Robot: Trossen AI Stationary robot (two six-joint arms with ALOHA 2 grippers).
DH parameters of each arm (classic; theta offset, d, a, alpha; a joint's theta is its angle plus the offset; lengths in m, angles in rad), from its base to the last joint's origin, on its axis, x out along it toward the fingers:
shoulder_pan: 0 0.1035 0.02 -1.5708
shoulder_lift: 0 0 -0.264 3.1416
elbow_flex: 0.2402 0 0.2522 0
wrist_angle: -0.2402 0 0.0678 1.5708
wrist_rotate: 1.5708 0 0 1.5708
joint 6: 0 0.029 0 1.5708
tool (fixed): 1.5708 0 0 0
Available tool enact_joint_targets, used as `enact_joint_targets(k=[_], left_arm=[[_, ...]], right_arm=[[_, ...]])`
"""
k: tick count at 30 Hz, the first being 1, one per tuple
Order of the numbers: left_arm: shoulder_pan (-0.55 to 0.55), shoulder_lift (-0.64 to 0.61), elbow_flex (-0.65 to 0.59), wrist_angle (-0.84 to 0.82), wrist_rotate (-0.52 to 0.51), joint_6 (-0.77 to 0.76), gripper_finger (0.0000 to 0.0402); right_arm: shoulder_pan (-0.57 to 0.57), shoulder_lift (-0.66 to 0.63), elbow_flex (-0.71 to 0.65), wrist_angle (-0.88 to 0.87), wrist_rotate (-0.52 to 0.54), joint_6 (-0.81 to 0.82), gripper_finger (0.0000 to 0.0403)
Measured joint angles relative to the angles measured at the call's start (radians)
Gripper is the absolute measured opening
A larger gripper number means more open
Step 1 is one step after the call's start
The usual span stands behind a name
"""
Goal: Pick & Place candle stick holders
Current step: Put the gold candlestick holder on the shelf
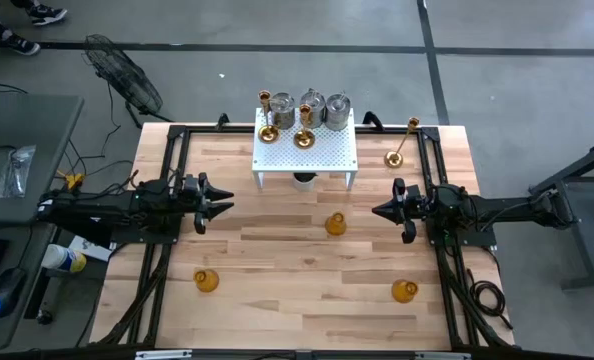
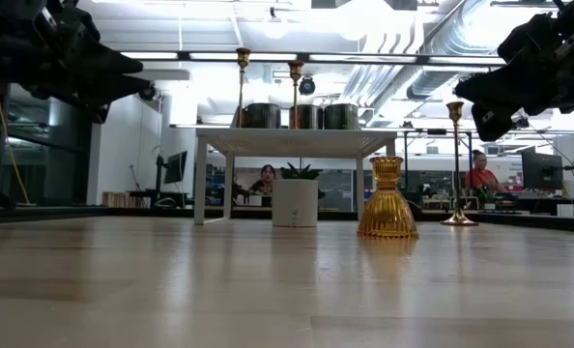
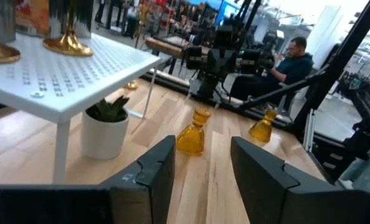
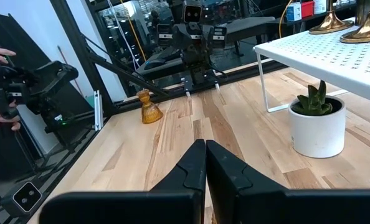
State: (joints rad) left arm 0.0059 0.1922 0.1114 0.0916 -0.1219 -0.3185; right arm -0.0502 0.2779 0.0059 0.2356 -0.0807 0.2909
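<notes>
Two holders (image 1: pixel 305 110) stand on the rack (image 1: pixel 307 150), pot (image 1: pixel 304 180) beneath.

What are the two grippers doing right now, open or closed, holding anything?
Left gripper: open, holding nothing, above the table's left side.
Right gripper: closed, holding nothing, above the right side.

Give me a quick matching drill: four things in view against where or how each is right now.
Things:
1 left pincer
2 right pincer
3 grey jars
4 plant pot

States:
a under the rack
b open, above the table
c on the rack
d shut, above the table

Pairs: 1-b, 2-d, 3-c, 4-a
</notes>
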Motion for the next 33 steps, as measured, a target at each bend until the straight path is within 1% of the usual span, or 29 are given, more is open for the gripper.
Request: enact_joint_targets(k=[7,12,16,20,24,33], left_arm=[[0.000,-0.054,-0.076,0.069,-0.001,-0.006,0.0152],[0.000,-0.061,-0.091,0.089,0.000,-0.019,0.0152],[0.000,-0.080,-0.092,0.089,0.004,0.005,0.0152],[0.000,-0.123,-0.092,0.065,0.024,0.007,0.0152],[0.000,-0.192,-0.094,-0.008,0.029,0.007,0.0152],[0.000,-0.186,-0.096,-0.025,0.042,0.030,0.0152]], right_arm=[[0.000,0.000,0.000,0.000,0.000,0.000,0.0003],[0.000,0.000,0.000,0.000,0.000,0.000,0.0003],[0.000,0.000,0.000,0.000,0.000,0.000,0.0003],[0.000,0.000,0.000,0.000,0.000,0.000,0.0003],[0.000,0.000,0.000,0.000,0.000,0.000,0.0003],[0.000,0.000,0.000,0.000,0.001,0.000,0.0003]])
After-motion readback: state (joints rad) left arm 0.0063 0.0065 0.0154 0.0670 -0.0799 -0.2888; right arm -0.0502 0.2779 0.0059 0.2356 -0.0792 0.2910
